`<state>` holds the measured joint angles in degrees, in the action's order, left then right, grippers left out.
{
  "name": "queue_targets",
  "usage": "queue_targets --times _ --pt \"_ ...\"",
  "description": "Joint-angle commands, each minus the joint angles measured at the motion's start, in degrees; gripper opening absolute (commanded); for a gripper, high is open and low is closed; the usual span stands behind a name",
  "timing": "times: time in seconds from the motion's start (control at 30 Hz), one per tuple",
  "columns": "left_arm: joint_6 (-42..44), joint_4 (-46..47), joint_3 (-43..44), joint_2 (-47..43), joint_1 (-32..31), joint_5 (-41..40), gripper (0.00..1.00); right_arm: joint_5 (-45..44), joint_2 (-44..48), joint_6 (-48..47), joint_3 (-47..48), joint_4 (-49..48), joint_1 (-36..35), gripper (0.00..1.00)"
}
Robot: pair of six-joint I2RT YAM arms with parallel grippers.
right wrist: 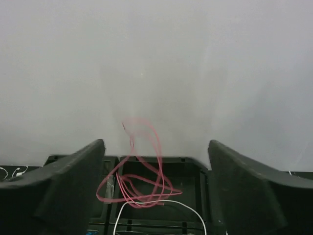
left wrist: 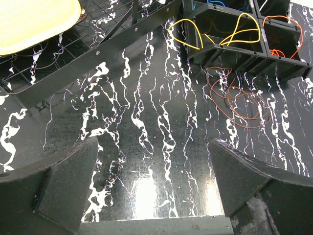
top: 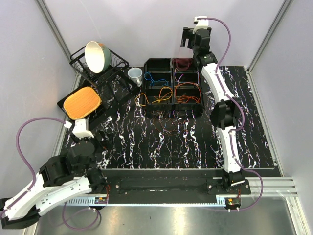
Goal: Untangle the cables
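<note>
The cables lie in a black six-compartment bin (top: 173, 85): a blue one (top: 156, 78), a yellow one (top: 156, 95) and an orange one (top: 188, 95). A loose brown-orange tangle (top: 168, 125) rests on the table in front of the bin, and shows as thin loops (left wrist: 239, 98) in the left wrist view. My right gripper (top: 188, 39) hangs high over the back right compartment, open. In the right wrist view a red cable (right wrist: 142, 181) is blurred and free between the open fingers (right wrist: 155, 144), over that compartment, above a white wire (right wrist: 156, 205). My left gripper (left wrist: 154, 147) is open over bare table at the near left.
A wire dish rack (top: 98, 68) holding a tilted bowl (top: 96, 56) stands at the back left, with a white cup (top: 135, 74) beside it. An orange-yellow pad on a black tray (top: 81, 102) lies just ahead of my left gripper. Grey walls enclose the table.
</note>
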<state>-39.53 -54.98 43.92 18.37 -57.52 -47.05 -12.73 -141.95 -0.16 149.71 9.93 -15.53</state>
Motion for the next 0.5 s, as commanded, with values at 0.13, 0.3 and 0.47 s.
queue_targets --times 0.13,0.3,0.47 --pt "-3.62 -1.35 2.4 2.19 0.12 -2.79 0.99 -3.88 3.51 3.15 -4.51 -3.96 -0.03 1.0" --pt "-4.16 -2.94 2.92 4.74 0.12 -4.63 0.99 -2.92 8.0 7.44 -9.68 -2.64 -0.03 1.0" --pt "-6.7 -4.17 4.15 6.24 0.12 -4.82 0.99 -0.46 16.16 14.91 -19.94 -0.18 -0.03 1.0"
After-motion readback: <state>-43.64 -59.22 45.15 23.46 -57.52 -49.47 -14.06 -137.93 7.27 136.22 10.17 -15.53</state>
